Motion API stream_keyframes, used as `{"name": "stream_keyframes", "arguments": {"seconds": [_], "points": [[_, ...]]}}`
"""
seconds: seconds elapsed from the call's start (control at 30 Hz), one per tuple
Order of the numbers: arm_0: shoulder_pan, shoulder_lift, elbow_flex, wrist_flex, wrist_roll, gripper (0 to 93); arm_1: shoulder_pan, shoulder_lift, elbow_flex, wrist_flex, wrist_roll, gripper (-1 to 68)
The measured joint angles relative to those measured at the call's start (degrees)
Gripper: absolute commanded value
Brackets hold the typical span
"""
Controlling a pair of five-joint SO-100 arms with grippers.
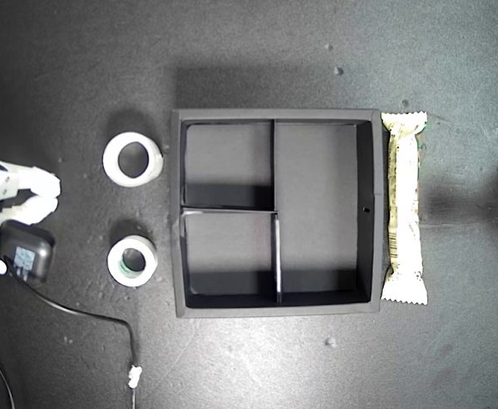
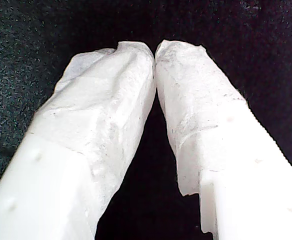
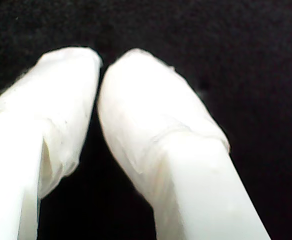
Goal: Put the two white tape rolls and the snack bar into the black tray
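My exterior view looks straight down on the dark worktop (image 1: 78, 68) from well above, the black tray (image 1: 367, 209) near its middle. My first wrist view sits very close behind my first tool (image 2: 155, 52), facing the same dark surface; my second wrist view does likewise behind my second tool (image 3: 100, 65). All three share only that worktop.

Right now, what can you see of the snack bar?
The snack bar lies flat on the dark surface, just outside the black tray along its wall on the exterior view's right, running parallel to it and seemingly touching. Long, narrow, pale cream wrapper with green print and crimped zigzag ends. It looks sealed, and no fingers are near it.
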Motion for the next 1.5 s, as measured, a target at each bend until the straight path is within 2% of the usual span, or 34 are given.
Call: {"name": "stream_keyframes", "arguments": {"seconds": [0.67,0.73,0.8,0.9,1.03,1.13,1.27,1.33,1.43,1.5], "points": [[0.0,0.0,0.0,0.0,0.0,0.4,0.0,0.0,0.0,0.0,0.0,0.9],[0.0,0.0,0.0,0.0,0.0,0.4,1.3,0.0,0.0,0.0,0.0,2.6],[0.0,0.0,0.0,0.0,0.0,0.4,3.3,0.0,0.0,0.0,0.0,0.9],[0.0,0.0,0.0,0.0,-3.3,0.4,6.1,0.0,0.0,0.0,0.0,-0.1],[0.0,0.0,0.0,0.0,-7.6,0.4,6.5,0.0,0.0,-0.2,0.0,-0.2],[0.0,0.0,0.0,0.0,-8.6,0.1,7.4,-0.1,0.0,-3.4,0.0,-0.3],[0.0,0.0,0.0,-0.9,-9.0,0.1,9.1,-0.1,0.0,-13.0,0.0,-0.3],[1.6,0.0,0.0,-2.5,-10.9,0.1,10.0,-0.1,0.0,-18.5,0.0,-0.3],[7.4,0.0,0.0,-6.4,-18.4,0.0,11.3,-0.1,0.0,-26.5,0.0,-0.3],[9.8,0.0,0.0,-11.7,-16.5,0.0,11.9,-0.1,0.0,-31.7,0.0,-0.3]]}}
